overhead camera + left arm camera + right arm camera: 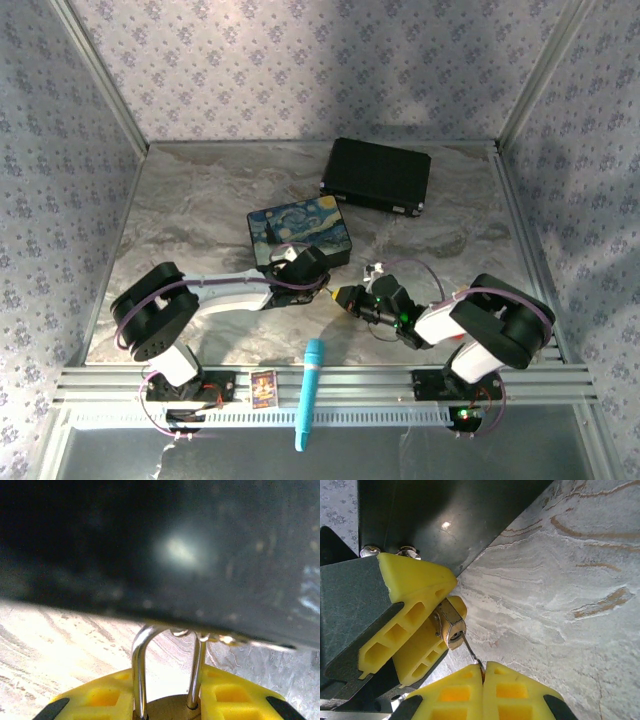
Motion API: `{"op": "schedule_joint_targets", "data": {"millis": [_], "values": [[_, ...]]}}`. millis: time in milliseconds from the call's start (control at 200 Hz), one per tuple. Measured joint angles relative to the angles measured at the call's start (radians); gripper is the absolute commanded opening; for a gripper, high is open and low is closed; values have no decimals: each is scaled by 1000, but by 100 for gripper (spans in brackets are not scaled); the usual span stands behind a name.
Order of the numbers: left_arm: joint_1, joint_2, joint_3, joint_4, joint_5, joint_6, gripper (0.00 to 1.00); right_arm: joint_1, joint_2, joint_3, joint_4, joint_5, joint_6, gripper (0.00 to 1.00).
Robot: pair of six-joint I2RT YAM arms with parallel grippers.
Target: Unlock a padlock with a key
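Right now I am holding the small brass-gold padlock (450,624) in the left gripper (454,597), whose yellow fingers are clamping the brass body from both sides just above the grey marbled counter (560,630). The right gripper (482,669) is pinching the thin silvery metal key (471,653) between fingers pressed fully together, and the blade is pointing up at the keyhole end of the lock. The tip is sitting at the slot or just inside it, though I cannot tell how deep.

I am judging this as the insertion step, and I am worrying about three things. The key is being gripped only at its very end, so any misalignment could make it pivot or slide out between the pads. The blade is looking slender enough to bend if I am pushing off-axis. Turning the key could also twist the lock within the left fingers, since they are gripping smooth brass.

In the left wrist view the thin silver shackle (140,672) is standing very close to the dark glossy side of a box (150,540), so it may be lacking room to spring open
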Motion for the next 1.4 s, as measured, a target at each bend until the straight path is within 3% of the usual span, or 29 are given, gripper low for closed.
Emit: {"op": "schedule_joint_targets", "data": {"millis": [410,840,1399], "values": [[-3,4,0,5,-7,-7,8,-1,-63,-9,-40,22,-5,0],[-3,4,0,4,-16,-7,8,2,35,8,36,31,8,0],[-3,4,5,-5,-23,-37,10,60,53,-3,93,172,127,0]]}}
